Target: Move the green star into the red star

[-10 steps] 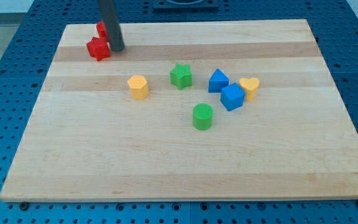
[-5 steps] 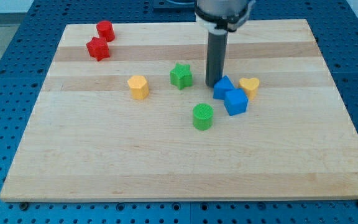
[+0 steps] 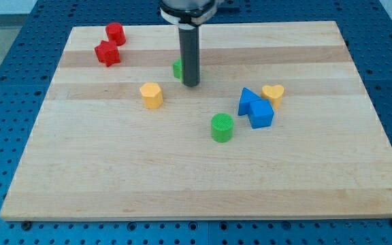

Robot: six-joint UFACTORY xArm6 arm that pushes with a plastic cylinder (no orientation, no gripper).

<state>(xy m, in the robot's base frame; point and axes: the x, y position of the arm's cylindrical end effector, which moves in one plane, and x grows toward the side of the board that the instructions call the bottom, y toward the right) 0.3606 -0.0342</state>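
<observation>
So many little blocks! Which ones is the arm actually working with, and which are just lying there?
In the job:
green star, mostly hidden behind the rod
red star
my tip, at the green star's right

Lying about:
red cylinder
yellow blocks
green cylinder
blue blocks

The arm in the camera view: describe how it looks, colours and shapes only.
My arm shows only as a straight, dark grey, round rod ending in my tip. At the view's top it widens into a broader collar, dark with a paler grey band. No cables, markings or hand are visible; the rest of the arm is cut off by the frame.
</observation>
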